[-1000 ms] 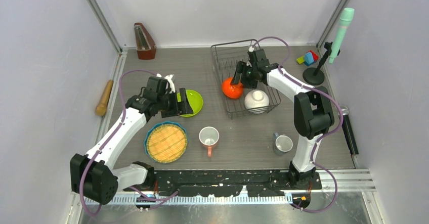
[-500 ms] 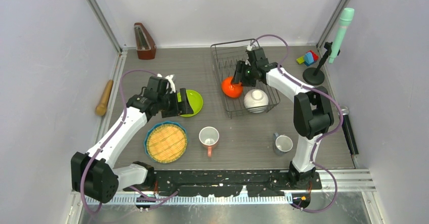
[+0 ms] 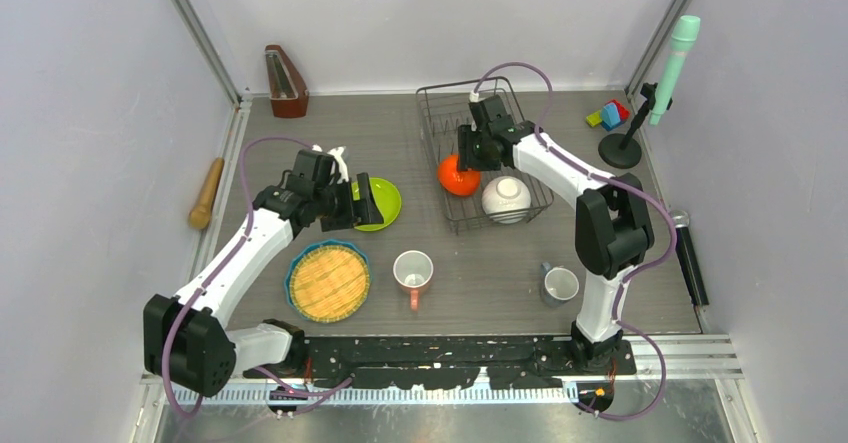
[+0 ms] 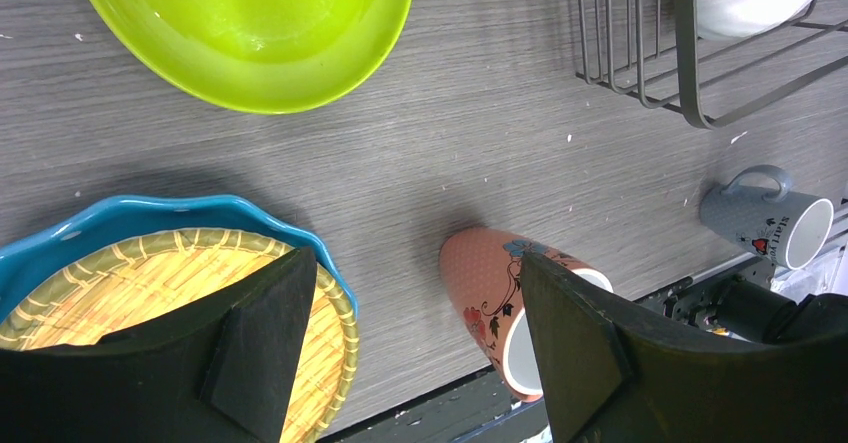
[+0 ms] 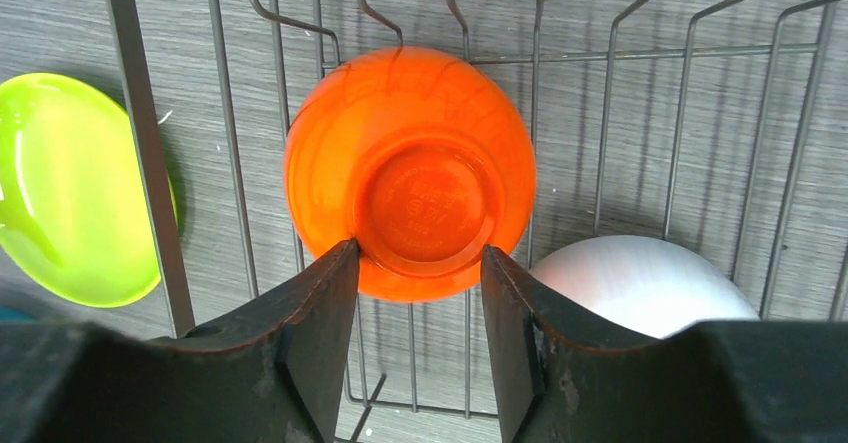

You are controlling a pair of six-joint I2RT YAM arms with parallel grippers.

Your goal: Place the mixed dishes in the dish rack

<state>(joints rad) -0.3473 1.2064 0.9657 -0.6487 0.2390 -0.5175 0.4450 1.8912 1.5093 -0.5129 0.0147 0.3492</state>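
Observation:
The dish rack (image 3: pixel 436 113) holds an overturned orange bowl (image 3: pixel 458 176) and a white bowl (image 3: pixel 507 200). My right gripper (image 3: pixel 464 153) hovers just above the orange bowl (image 5: pixel 410 178), half-open and holding nothing, with the rack's wires (image 5: pixel 610 113) below. My left gripper (image 3: pixel 364 203) hangs open over the left edge of the lime-green plate (image 3: pixel 387 203). Its wrist view shows that plate (image 4: pixel 250 23), the blue-rimmed woven plate (image 4: pixel 120 263) and the pink floral mug (image 4: pixel 490 288) between its fingers (image 4: pixel 260 343). A small grey-blue mug (image 3: pixel 560 285) stands on the table at right.
A wooden rolling pin (image 3: pixel 207 193) lies by the left wall. A brown metronome (image 3: pixel 285 83) stands at the back. Toy blocks (image 3: pixel 608 115) and a mint-green microphone on a black stand (image 3: pixel 622 148) sit at the back right, close to the rack.
My right gripper has stayed over the rack, above the orange bowl, and its jaws have narrowed. The left arm has barely moved.

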